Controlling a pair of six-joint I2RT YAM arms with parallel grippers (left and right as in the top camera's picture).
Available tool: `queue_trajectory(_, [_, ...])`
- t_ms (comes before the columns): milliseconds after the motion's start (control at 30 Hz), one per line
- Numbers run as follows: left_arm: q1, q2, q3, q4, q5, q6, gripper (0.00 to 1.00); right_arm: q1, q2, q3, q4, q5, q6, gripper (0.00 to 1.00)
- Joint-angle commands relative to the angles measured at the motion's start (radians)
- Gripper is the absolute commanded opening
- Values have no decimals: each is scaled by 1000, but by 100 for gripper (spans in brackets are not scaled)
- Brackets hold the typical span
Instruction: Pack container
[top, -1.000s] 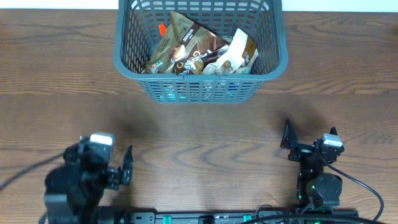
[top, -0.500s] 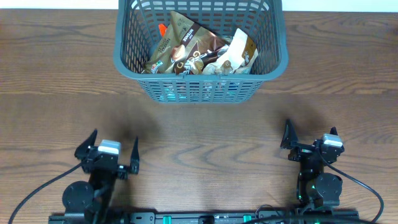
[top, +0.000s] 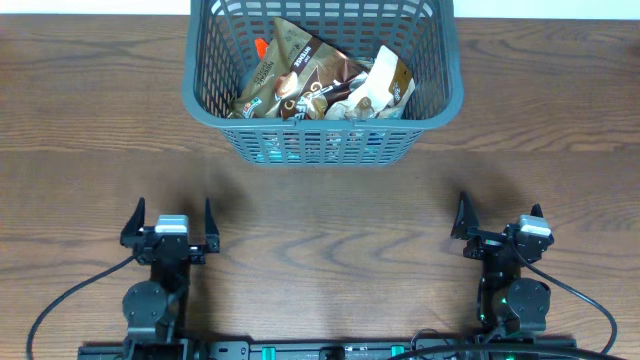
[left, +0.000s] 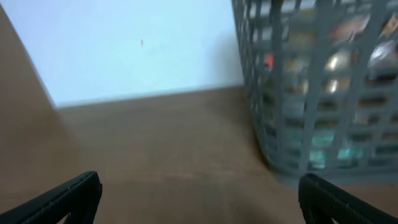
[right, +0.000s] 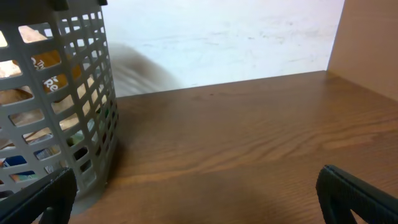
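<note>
The container (top: 200, 95), a dark grey slotted basket, stands at the far middle of the wooden table and holds several snack packets (top: 315, 80), brown and white. In the left wrist view the container (left: 323, 93) fills the right side, blurred. The right wrist view has the container (right: 68, 124) at its left. My left gripper (top: 171, 221) sits near the front left, open, nothing between its fingers. My right gripper (top: 498, 217) sits near the front right, open and empty too. Both are well short of the basket.
Bare wooden table (top: 330, 210) stretches between the grippers and the basket. Cables (top: 60, 300) trail from both grippers toward the front edge. A pale wall (right: 236, 37) runs behind the table's far edge.
My left arm has swung back from a turned pose at the front left to point straight ahead, jaws open throughout. The right arm and the basket have not moved.
</note>
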Motion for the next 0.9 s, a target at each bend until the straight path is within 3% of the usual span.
queue_trajectory(0, [-5, -10, -15, -54, -23, -77, 99, -9, -7, -4, -1, 13, 18, 99])
queue_trajectory(133, [-5, -10, -15, -55, 0, -78, 98, -9, -7, -4, -1, 13, 19, 99])
queue_trajectory(400, [-6, -10, -14, -55, 29, -265, 98, -9, -7, -4, -1, 13, 18, 99])
queue_trajectory(867, [-11, -7, -14, -50, 57, -292, 99, -9, -7, -4, -1, 13, 18, 99])
